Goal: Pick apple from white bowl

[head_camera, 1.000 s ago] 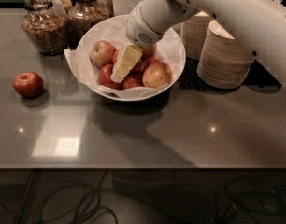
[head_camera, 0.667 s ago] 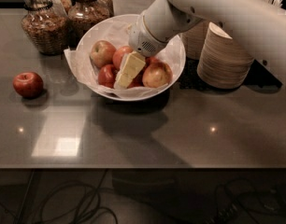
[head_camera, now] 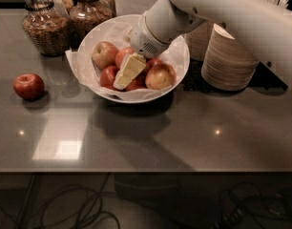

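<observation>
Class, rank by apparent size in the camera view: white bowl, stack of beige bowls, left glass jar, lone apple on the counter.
Largest: white bowl, the gripper down among its apples.
Next: stack of beige bowls and left glass jar, too alike to rank; the jar is cropped.
Smallest: lone apple.

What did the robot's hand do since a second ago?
The hand dipped a little lower into the white bowl, among the apples. No apple lifted yet. The lone apple on the counter, jars and stacked bowls stayed put.
</observation>
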Controlling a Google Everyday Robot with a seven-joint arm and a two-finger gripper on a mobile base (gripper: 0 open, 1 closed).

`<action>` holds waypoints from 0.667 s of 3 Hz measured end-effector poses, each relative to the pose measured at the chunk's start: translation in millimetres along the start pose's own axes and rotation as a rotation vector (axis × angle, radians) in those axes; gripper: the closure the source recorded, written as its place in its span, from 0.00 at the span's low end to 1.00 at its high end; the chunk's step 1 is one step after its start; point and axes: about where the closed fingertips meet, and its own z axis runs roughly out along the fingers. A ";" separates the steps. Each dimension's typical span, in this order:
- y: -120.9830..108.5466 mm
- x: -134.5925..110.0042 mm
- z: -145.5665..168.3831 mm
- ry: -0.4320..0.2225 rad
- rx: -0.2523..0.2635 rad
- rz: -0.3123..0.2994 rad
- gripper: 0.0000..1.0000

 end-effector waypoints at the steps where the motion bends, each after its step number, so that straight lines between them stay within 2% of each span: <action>1: 0.0 0.0 0.0 0.000 0.000 0.000 0.42; 2: 0.0 0.0 0.0 0.000 0.000 0.000 0.65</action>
